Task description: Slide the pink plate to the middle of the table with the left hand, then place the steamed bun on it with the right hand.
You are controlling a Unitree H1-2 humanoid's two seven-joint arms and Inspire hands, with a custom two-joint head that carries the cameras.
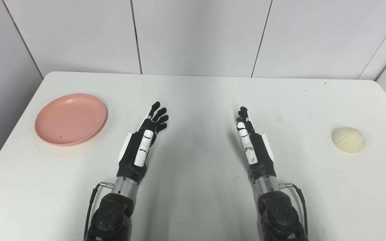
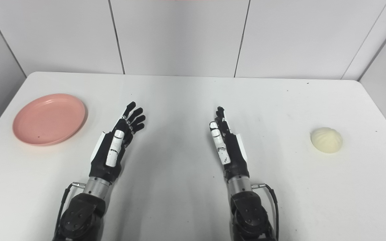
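Both arms enter from the near edge of the white table (image 1: 193,201) and lie roughly parallel, well apart from each other. The left hand (image 1: 144,140) is held edge-on, thumb side up, its fingers (image 1: 159,115) extended and slightly fanned, holding nothing. The right hand (image 1: 251,144) is likewise edge-on, fingers straight and stacked close together, also holding nothing. Bare tabletop lies between the two hands and runs on beyond them to the far edge. The plate (image 1: 70,118) sits left of the left hand, slightly farther out, clear of it and close to the table's left edge: pink, round, shallow, with a raised rim, one small dark speck on its face, nothing on it. The strip of table between plate and left hand is open. The bun (image 1: 348,140) sits at the right side, level with the right hand and well apart from it: pale cream, domed, with pleats running to its crown, resting flat on the table. Scattered small dark specks mark the surface. Grey wall panels (image 1: 199,33) stand behind the far edge.
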